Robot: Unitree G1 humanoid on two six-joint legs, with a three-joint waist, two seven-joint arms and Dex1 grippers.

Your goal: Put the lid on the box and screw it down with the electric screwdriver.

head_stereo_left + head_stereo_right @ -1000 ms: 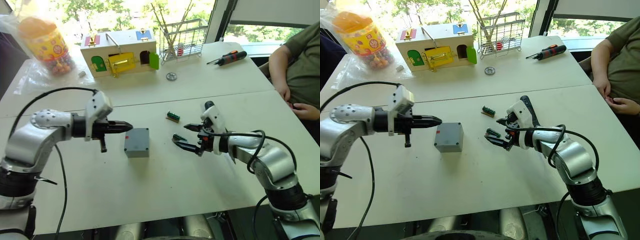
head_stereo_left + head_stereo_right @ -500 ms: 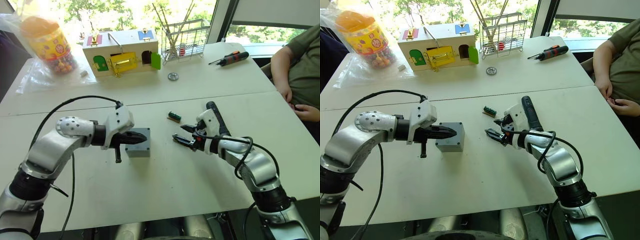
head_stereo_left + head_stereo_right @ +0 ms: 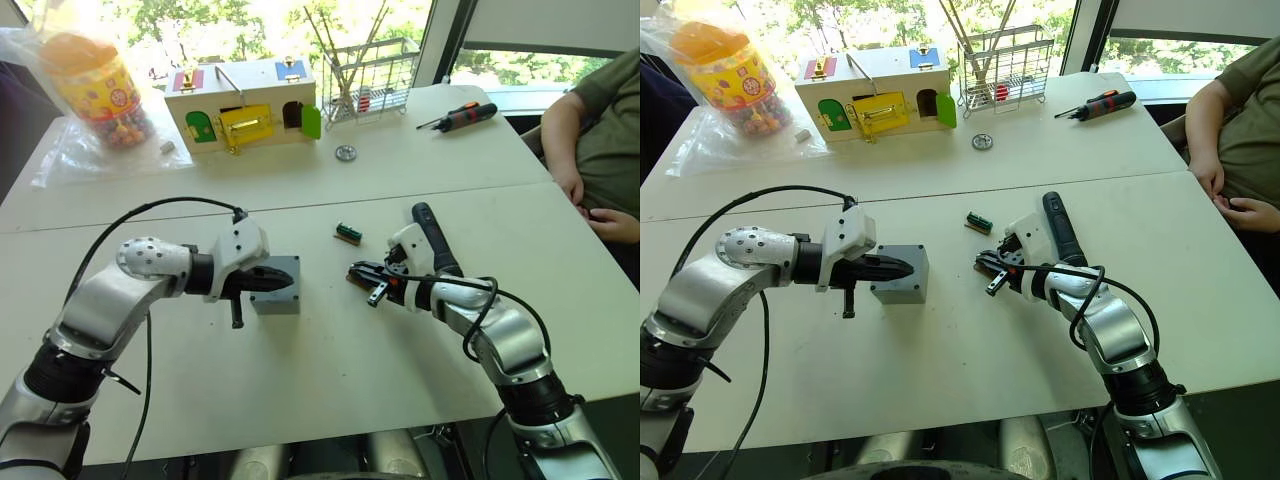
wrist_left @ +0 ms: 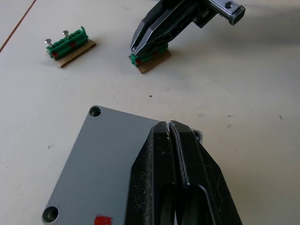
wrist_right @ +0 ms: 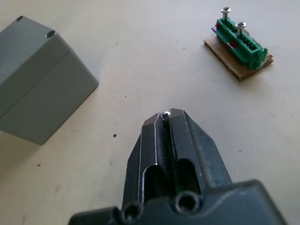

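The grey box stands mid-table with the lid lying on top, screw holes in its corners and a red mark on it. My left gripper is shut, its tips resting over the lid's edge. My right gripper is shut on a small silver screw and is down on a green screw holder to the right of the box. A second green holder with two screws lies further back. The electric screwdriver, a thick black cylinder, lies just behind my right wrist.
At the back stand a wooden box with coloured doors, a wire rack and a jar of sweets. A red-and-black hand screwdriver and a small metal disc lie beyond. A person sits at the right edge.
My right gripper closed from wide open onto the screw at the green holder. My left gripper moved right until its tips were over the lid, then held still.
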